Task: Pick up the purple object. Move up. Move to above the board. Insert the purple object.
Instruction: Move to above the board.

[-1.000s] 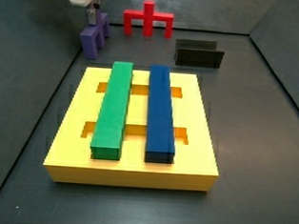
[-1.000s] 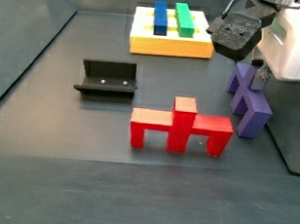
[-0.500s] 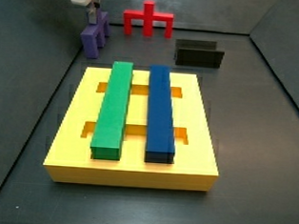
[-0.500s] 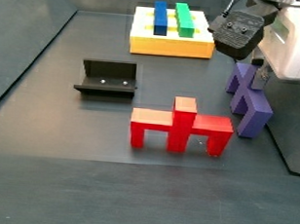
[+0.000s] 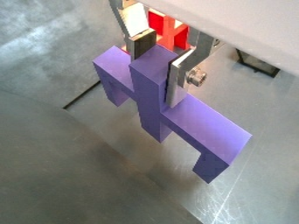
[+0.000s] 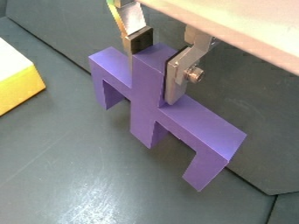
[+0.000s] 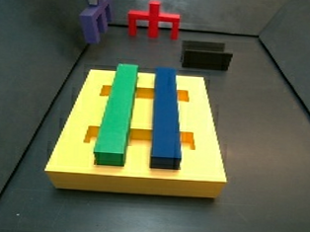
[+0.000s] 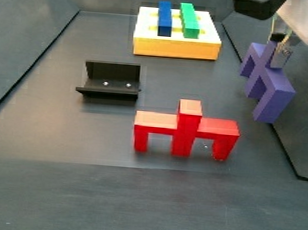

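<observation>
floor point(image 8: 58, 180): dark grey, flat, walled at the sides
board point(image 7: 77, 143): lies flat on the floor, bearing the green bar point(image 7: 116, 111) and blue bar point(image 7: 166, 117)
red piece point(image 8: 185, 130): stands on the floor
fixture point(image 8: 110, 80): on the floor, apart from the red piece
gripper point(image 6: 158, 54): above the floor, clamped on the purple object point(image 6: 158, 109)

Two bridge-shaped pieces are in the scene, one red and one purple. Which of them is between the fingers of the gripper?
The purple object. The gripper has its fingers on either side of its central stub. The red piece stands alone on the floor, away from the gripper.
</observation>
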### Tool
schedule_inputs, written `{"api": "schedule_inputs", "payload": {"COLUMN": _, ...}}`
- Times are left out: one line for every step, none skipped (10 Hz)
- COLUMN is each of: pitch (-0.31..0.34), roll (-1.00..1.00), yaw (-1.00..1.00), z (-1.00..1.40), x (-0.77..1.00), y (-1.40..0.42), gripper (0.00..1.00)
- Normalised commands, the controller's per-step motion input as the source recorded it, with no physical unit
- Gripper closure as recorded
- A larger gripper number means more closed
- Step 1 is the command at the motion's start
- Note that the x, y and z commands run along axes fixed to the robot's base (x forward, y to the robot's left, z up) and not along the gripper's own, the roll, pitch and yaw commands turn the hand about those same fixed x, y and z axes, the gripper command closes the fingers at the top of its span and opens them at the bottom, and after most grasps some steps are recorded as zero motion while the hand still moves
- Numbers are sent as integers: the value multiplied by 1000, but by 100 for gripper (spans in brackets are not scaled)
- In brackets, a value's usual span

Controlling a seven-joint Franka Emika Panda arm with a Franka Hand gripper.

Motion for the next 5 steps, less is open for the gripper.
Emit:
{"api": "schedule_inputs", "payload": {"pitch": 0, "roll": 0, "yaw": 0, "z": 1400, "x": 0, "y": 0, "gripper": 100}}
{"api": "schedule_inputs", "payload": {"pitch": -3, "roll": -2, "yaw": -8, "z": 1400, "x": -8, "y": -3, "gripper": 100}}
{"api": "schedule_inputs", "payload": {"pitch": 15, "roll": -11, "yaw": -1, "z": 1400, "x": -88, "y": -17, "gripper": 100}}
{"api": "schedule_inputs", "payload": {"pitch": 3, "roll": 5, "yaw": -3, "z": 1400, "x": -65, "y": -5, "gripper": 100}}
{"api": "schedule_inputs", "payload": {"pitch": 40, "roll": 1, "yaw": 2, "z": 1400, "x": -5, "y": 15, "gripper": 100}}
